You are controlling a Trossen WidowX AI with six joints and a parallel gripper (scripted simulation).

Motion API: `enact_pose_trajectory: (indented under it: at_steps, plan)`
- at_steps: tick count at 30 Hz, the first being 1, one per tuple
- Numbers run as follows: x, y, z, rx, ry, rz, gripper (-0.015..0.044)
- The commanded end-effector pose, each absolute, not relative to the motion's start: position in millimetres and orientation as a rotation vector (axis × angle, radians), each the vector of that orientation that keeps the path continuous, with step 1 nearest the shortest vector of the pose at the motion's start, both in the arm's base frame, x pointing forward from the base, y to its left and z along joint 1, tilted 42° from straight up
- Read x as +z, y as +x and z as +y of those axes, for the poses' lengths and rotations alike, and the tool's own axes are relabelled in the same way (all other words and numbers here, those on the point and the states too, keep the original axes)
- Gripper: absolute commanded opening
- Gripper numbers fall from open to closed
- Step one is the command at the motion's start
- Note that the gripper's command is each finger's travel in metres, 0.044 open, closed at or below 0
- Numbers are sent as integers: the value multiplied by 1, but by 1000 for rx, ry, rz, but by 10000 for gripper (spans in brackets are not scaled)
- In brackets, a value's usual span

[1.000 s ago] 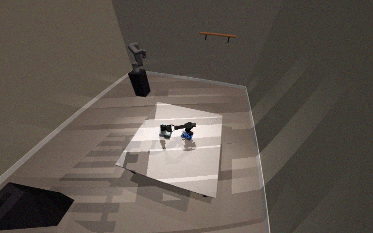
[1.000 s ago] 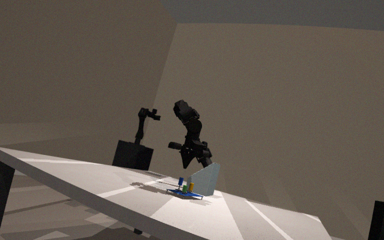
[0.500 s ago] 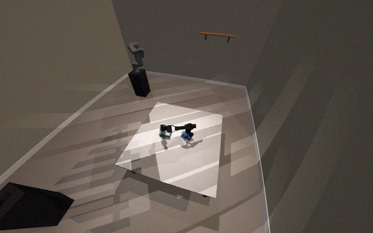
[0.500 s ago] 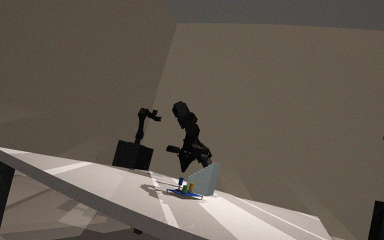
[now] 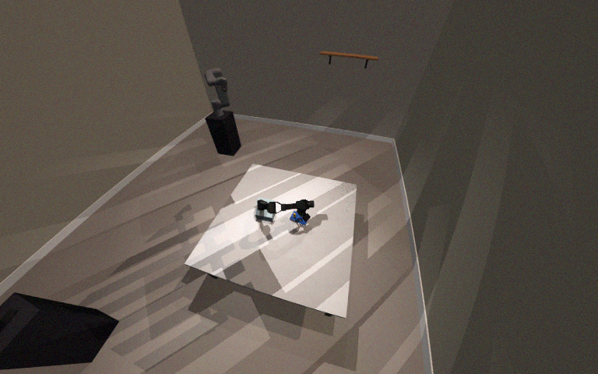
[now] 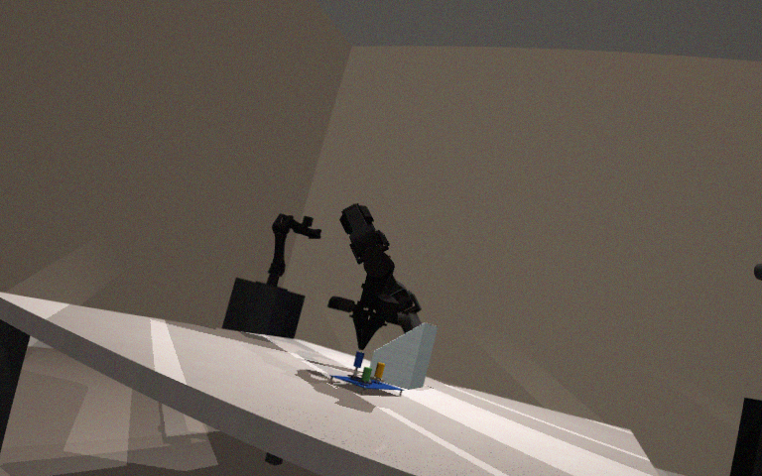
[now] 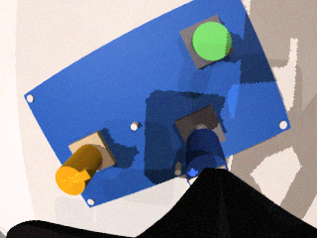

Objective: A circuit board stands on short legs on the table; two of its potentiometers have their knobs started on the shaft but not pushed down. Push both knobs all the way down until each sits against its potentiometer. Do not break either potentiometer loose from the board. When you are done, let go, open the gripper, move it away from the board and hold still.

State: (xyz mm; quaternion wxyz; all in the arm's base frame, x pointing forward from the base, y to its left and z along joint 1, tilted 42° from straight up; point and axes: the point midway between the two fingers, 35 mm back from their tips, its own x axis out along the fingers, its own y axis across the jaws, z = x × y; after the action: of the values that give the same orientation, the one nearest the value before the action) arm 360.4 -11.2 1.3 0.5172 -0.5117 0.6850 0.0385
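The blue circuit board (image 5: 293, 217) (image 6: 388, 386) (image 7: 124, 84) stands on short legs on the table. The blue knob (image 6: 358, 359) (image 7: 204, 148) stands high, with bare shaft showing between it and its potentiometer (image 7: 197, 120). The orange knob (image 6: 379, 370) (image 7: 80, 169) stands low over its potentiometer (image 7: 107, 149). The green knob (image 6: 366, 374) (image 7: 212, 41) sits low on its potentiometer (image 7: 189, 35). My gripper (image 6: 361, 347) (image 7: 213, 178) is shut and empty, its tips pointing down right above the blue knob's top. I cannot tell whether they touch it; they partly hide it in the wrist view.
A pale blue block (image 5: 265, 215) (image 6: 413, 359) with a sloped top stands on the table (image 5: 308, 259) (image 6: 235, 381) beside the board, close to the arm's base. Another arm on a black pedestal (image 5: 223, 134) (image 6: 263, 307) stands beyond the table.
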Motion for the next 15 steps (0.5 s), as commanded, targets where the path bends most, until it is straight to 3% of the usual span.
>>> enact_pose_trajectory:
  at_steps: [1,15]
  plan:
    - [-1,358,-13,95,-1237,1650,0]
    - [-2,358,-14,95,-1237,1650,0]
